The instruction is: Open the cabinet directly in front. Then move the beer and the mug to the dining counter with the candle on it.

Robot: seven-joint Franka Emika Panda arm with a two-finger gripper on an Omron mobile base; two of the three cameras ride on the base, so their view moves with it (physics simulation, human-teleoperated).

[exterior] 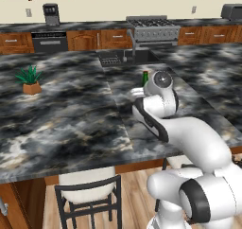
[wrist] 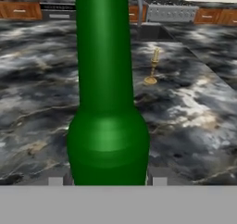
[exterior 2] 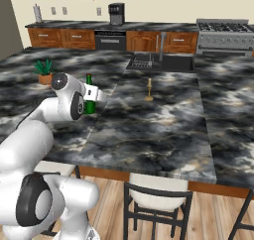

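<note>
Dark marble desk spans the island, with the candle standing upright near the sink. Beer is upright between the claw fingers, which sit closed against its lower body, left of the candle and well apart from it. Potted plant stands farther left of the candle, beyond the beer.

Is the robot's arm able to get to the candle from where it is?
Probably yes. The candle stands on bare marble of the dining counter with nothing between, but the gripper looks occupied by the beer.
</note>
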